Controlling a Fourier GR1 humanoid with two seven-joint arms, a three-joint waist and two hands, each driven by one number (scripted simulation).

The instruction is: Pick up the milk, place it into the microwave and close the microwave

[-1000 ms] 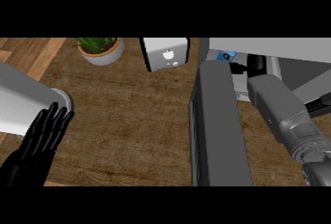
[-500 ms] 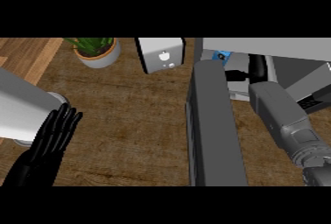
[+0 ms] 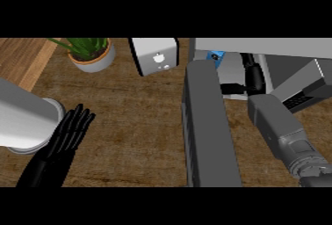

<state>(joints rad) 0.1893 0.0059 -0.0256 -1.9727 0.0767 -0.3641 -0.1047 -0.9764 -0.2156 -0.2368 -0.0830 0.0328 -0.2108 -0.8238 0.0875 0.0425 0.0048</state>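
Note:
The milk (image 3: 218, 58), a small blue carton, stands inside the microwave (image 3: 285, 48) at the top right. Part of it is hidden behind the upper end of the open door (image 3: 207, 132), a grey slab running down the middle of the view. My right hand (image 3: 251, 75) reaches into the cavity, with fingers clear of the carton's right side and the thumb clear of its near side. Behind it, the grey right forearm (image 3: 279, 127) runs to the lower right. My left hand (image 3: 68, 134) rests open at the lower left, fingers straight and pointing up, holding nothing.
A potted plant (image 3: 91, 55) stands at the back left, with a white box bearing an apple mark (image 3: 156, 55) beside it. A thick grey cylinder (image 3: 23, 118) fills the left edge next to my left hand. Bare wooden counter (image 3: 136, 123) lies between my left hand and the door.
My left hand has drifted right in the view. The right forearm has slid a little lower while the hand draws back from the milk. The door has not moved.

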